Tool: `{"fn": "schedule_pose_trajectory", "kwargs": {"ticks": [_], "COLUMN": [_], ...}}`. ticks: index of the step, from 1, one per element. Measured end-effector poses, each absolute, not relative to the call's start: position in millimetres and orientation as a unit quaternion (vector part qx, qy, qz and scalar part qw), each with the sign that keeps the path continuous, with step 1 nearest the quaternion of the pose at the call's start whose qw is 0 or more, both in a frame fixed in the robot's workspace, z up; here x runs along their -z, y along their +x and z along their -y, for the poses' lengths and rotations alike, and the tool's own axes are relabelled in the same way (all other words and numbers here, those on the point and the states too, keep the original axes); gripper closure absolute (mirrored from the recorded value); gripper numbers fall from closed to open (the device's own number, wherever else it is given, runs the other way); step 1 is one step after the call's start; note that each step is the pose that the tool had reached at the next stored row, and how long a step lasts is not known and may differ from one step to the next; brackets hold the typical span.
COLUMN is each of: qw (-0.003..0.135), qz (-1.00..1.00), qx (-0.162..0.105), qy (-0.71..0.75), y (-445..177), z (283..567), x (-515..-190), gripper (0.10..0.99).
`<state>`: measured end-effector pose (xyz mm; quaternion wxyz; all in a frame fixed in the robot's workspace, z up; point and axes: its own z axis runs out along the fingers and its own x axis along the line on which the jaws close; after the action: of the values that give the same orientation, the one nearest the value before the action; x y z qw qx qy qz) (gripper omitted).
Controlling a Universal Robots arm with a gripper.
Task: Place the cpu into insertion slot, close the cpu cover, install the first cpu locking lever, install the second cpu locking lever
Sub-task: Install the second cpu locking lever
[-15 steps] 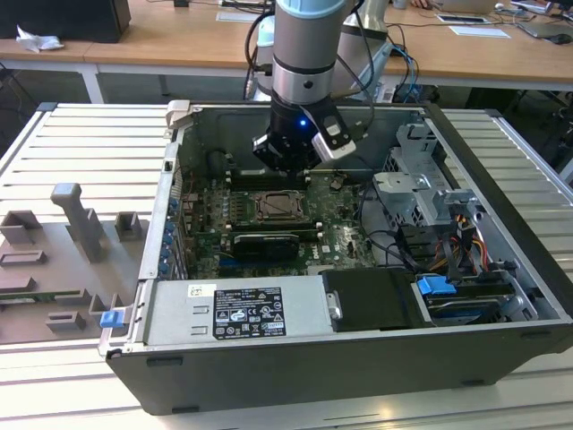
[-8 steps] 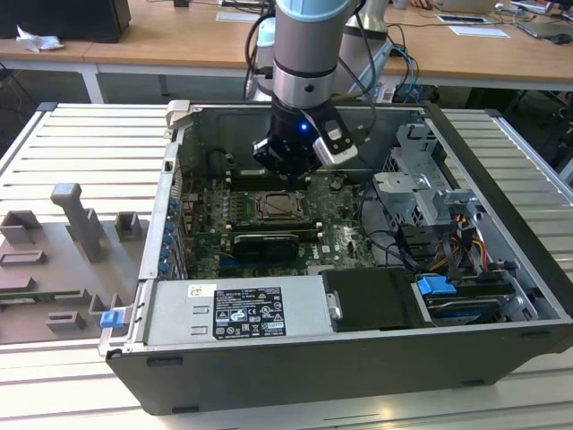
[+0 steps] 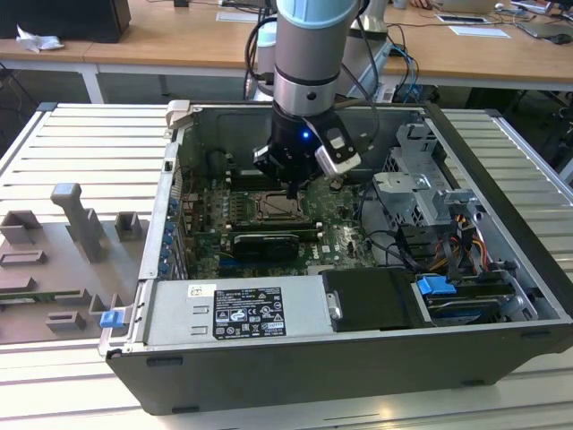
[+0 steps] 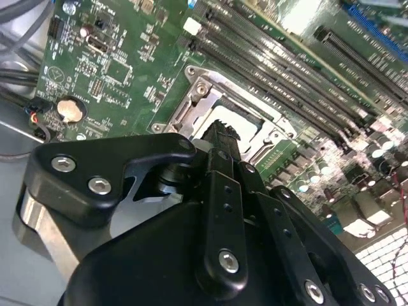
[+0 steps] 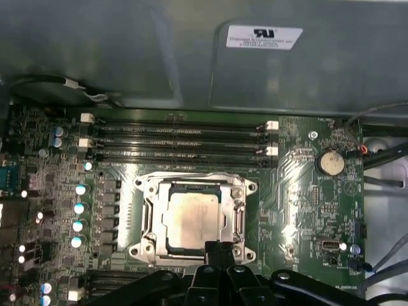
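Already the cpu (image 5: pixel 193 218) sat in the insertion slot (image 5: pixel 148 224), cpu cover (image 5: pixel 240 220) down. Claw (image 5: pixel 218 250) hovered at its edge, fingers together, empty. Risk: pressing askew could bend socket pins.

The gripper (image 5: pixel 218 250) hides the cover's (image 5: pixel 237 220) near edge; its fingertips are closed together

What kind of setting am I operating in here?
Likely a lab or office workshop: an open computer case lies on a slatted metal bench, wooden desks stand behind, and the pincer hangs at the seated cpu.
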<state>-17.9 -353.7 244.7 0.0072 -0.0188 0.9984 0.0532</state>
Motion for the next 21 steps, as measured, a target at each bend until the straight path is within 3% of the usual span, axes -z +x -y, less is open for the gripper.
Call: {"fn": "schedule_pose_trajectory", "kwargs": {"ticks": [21], "qw": [0.006], "qz": [-0.998], "qx": [-0.054], "qy": [-0.019], "y": [-17.9], "z": [376.5], "x": [-246.3], "gripper": [0.98]}}
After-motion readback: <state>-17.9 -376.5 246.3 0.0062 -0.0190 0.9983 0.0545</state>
